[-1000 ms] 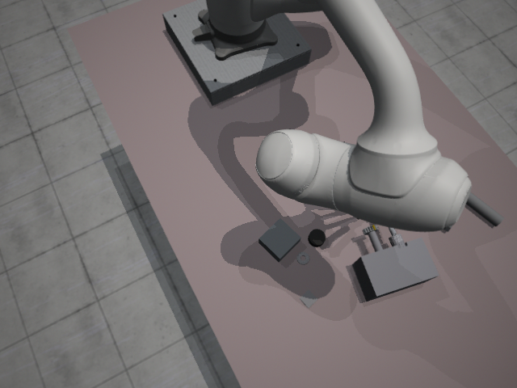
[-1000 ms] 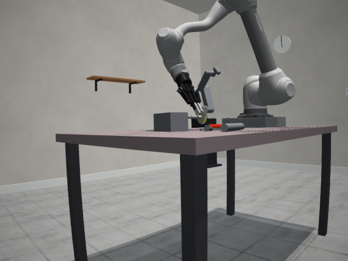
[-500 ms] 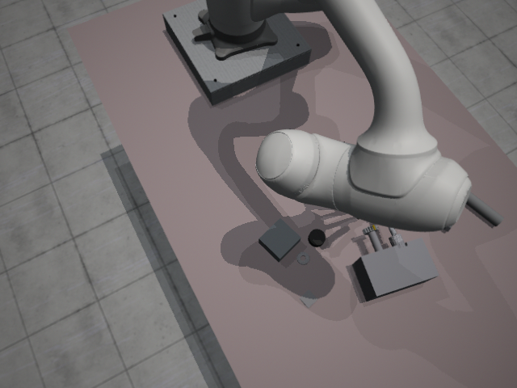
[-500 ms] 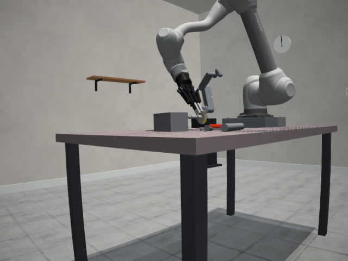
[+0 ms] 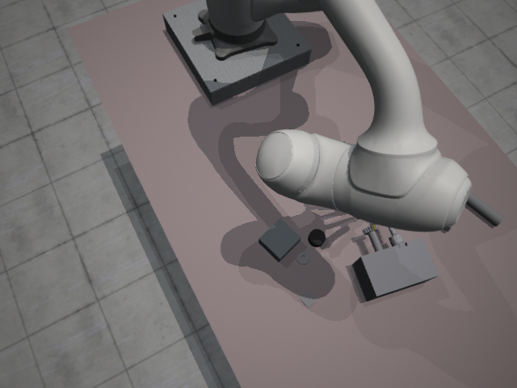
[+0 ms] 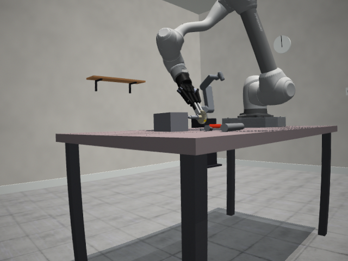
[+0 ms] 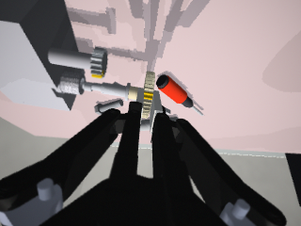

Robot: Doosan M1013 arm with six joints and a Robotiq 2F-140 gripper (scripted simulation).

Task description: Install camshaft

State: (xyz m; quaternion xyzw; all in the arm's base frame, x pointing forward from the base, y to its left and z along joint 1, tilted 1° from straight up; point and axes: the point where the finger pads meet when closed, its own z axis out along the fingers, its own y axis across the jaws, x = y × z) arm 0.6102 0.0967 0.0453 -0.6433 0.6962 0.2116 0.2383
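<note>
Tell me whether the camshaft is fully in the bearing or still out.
Out. The end effector grips the big gear; most of the shaft shows outside the engine case.

Three cameras around the engine case

The top view looks steeply down on the engine case [image 5: 397, 267] from high up; the exterior view faces it [image 6: 170, 121] level from beyond the table's [image 6: 168, 140] edge, far off; the wrist view sits close, case [image 7: 28, 61] at left. All three share it.

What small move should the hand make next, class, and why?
Probably keep sliding the camshaft toward the engine case. The hand grips its big gear, which sits well short of the small crank gear, so they cannot mesh yet.
</note>
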